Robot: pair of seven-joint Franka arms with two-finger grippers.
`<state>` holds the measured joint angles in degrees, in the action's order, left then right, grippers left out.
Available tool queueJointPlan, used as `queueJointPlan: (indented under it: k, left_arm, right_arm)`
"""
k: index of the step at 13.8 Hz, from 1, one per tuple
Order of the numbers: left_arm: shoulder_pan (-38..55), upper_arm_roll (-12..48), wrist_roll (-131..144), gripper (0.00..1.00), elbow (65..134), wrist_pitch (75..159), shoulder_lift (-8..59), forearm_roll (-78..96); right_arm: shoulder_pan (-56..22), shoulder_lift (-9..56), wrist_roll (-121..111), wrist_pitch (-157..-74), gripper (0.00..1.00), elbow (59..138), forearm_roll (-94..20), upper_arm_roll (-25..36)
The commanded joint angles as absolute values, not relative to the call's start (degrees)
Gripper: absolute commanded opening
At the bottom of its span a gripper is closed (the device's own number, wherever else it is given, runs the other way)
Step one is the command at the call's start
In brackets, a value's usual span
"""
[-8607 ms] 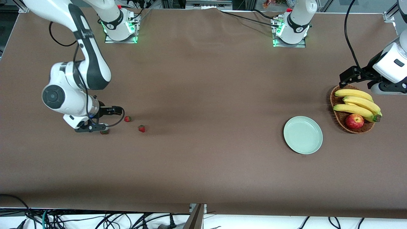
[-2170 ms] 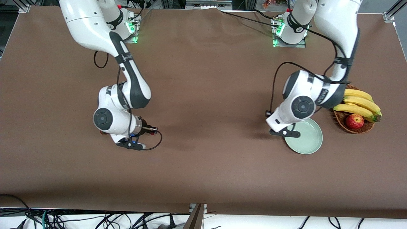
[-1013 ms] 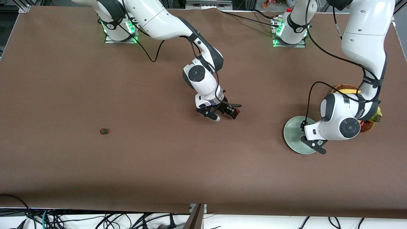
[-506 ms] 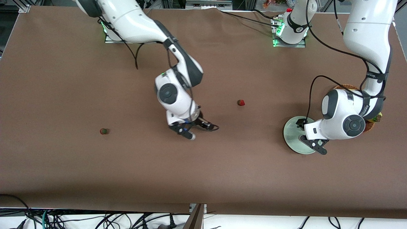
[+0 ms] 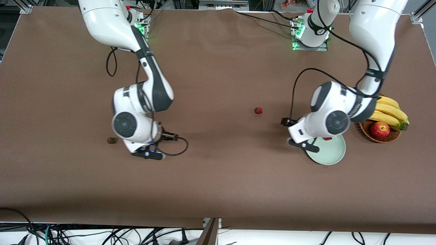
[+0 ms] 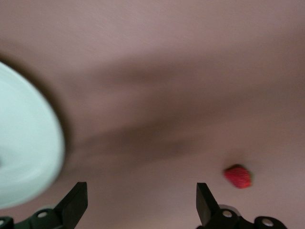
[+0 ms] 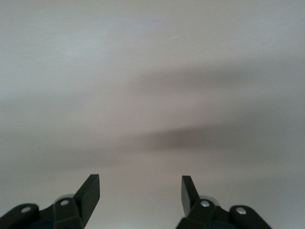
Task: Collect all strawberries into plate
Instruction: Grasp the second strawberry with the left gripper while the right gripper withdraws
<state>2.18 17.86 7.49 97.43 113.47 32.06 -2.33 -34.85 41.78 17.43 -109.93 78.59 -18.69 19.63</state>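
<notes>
Left gripper [image 6: 138, 205] open, empty, over plate [image 5: 332, 154] edge, one berry in it; mid-frame berry [image 5: 258, 110] lies up-left, nearest L arm. Right gripper [image 7: 140, 193] open by lower-left berry [image 5: 110, 140].

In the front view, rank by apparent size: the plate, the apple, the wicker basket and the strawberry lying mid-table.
Largest to smallest:
1. Plate and wicker basket: too close to rank, as both are partly hidden.
2. Apple.
3. Mid-table strawberry, clearly the smallest.
</notes>
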Motion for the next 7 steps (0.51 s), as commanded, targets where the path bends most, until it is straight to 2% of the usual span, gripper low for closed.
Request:
queueJointPlan:
  k: [1,3,5,7]
  left_arm:
    - [8.41,17.58,22.60,1.00,99.23,115.13,31.64,-2.45]
    - [12.20,17.58,30.39,1.00,101.76,119.07,32.17,-4.21]
    - [13.79,17.58,33.12,1.00,106.76,126.87,31.91,-4.83]
    - [13.97,17.58,34.36,1.00,111.42,134.79,31.82,-4.83]
  right_arm:
    - [-35.68,37.27,7.33,-110.47,0.77,87.34,-18.02,24.50]
    - [-35.68,37.00,-2.94,-112.66,0.77,91.73,-18.28,29.42]
    - [-35.68,36.65,-11.38,-116.96,0.77,96.31,-18.37,32.94]
    - [-33.41,36.91,-17.03,-122.14,0.77,99.66,-18.81,33.84]
